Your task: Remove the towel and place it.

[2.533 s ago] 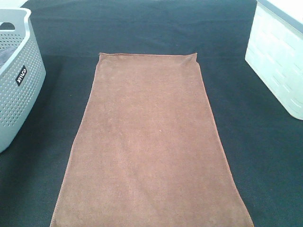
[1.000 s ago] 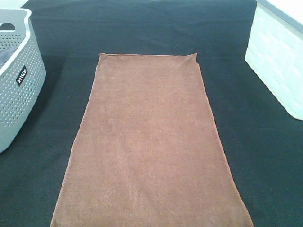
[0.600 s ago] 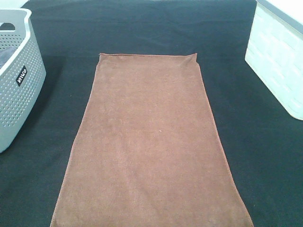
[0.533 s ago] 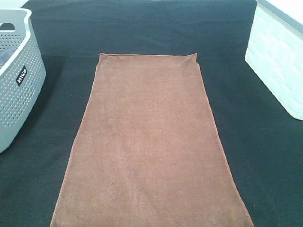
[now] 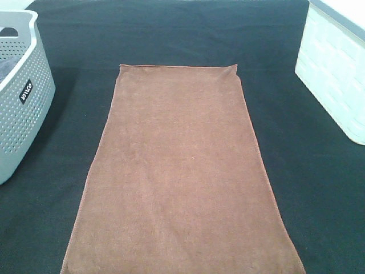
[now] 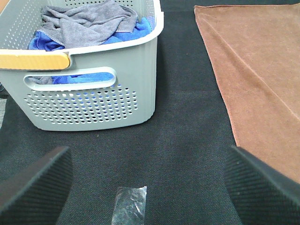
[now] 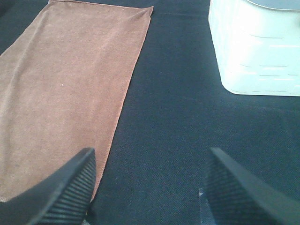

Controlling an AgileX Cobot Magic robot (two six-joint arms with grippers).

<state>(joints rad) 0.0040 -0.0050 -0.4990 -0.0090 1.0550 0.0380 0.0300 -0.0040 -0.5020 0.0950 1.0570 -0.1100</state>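
The rust-brown towel (image 5: 182, 171) lies spread flat and lengthwise on the black table cloth (image 5: 171, 34), in the middle of the exterior view. Neither arm shows in that view. In the left wrist view my left gripper (image 6: 147, 187) is open over bare black cloth, between the grey basket (image 6: 93, 93) and the towel's long edge (image 6: 253, 70). The right wrist view shows my right gripper (image 7: 147, 187) open, empty, one fingertip (image 7: 70, 187) near the towel's other long edge (image 7: 65, 84).
The grey perforated basket (image 5: 17, 97) at the left holds grey and blue cloths (image 6: 89, 23). A white bin (image 5: 336, 68) stands at the right. A scrap of clear tape (image 6: 130, 204) lies on the black cloth by the left gripper.
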